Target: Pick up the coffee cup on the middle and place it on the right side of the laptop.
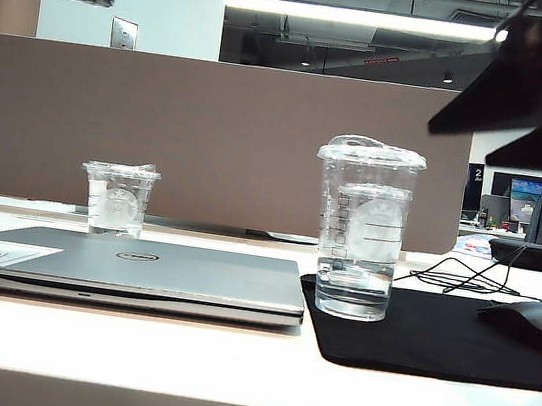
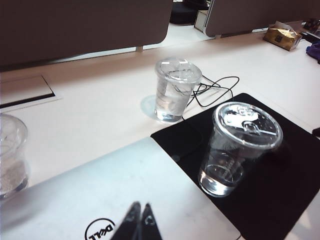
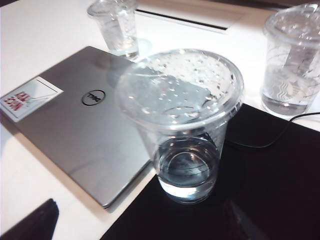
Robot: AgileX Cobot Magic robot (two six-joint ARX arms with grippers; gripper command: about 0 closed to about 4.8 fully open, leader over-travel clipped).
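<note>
From the table-level exterior view, the coffee cup (image 1: pixel 361 231) stands upright on the near left corner of the black mouse mat (image 1: pixel 434 337), just to the right of the closed laptop (image 1: pixel 130 269), with a little clear liquid in its bottom. A short clear cup (image 1: pixel 117 199) stands behind the laptop toward the left, and a black mouse (image 1: pixel 532 323) sits on the mat at the far right with a dark cable (image 1: pixel 453 274) looping behind it. Both arms hang high above the table here as dark shapes in the top corners, well apart from the cup. In the left wrist view, the left gripper (image 2: pixel 139 220) shows only as two dark fingertips pressed together over the laptop lid (image 2: pixel 100 200) near its round logo, holding nothing. The coffee cup (image 2: pixel 240 147) stands on the mat (image 2: pixel 280 200) beside the laptop's edge, another lidded clear cup (image 2: pixel 175 89) stands beyond it on the white table (image 2: pixel 100 110), and the short cup (image 2: pixel 11 152) is cut off at the frame edge. In the right wrist view, the coffee cup (image 3: pixel 182 122) fills the middle, its lid beaded with droplets, standing free on the mat (image 3: pixel 270 190) next to the laptop (image 3: pixel 80 130) with its red-lettered sticker (image 3: pixel 30 97). Of the right gripper both dark fingers show at the bottom of the frame; its jaws stand spread wide and grasp nothing.
</note>
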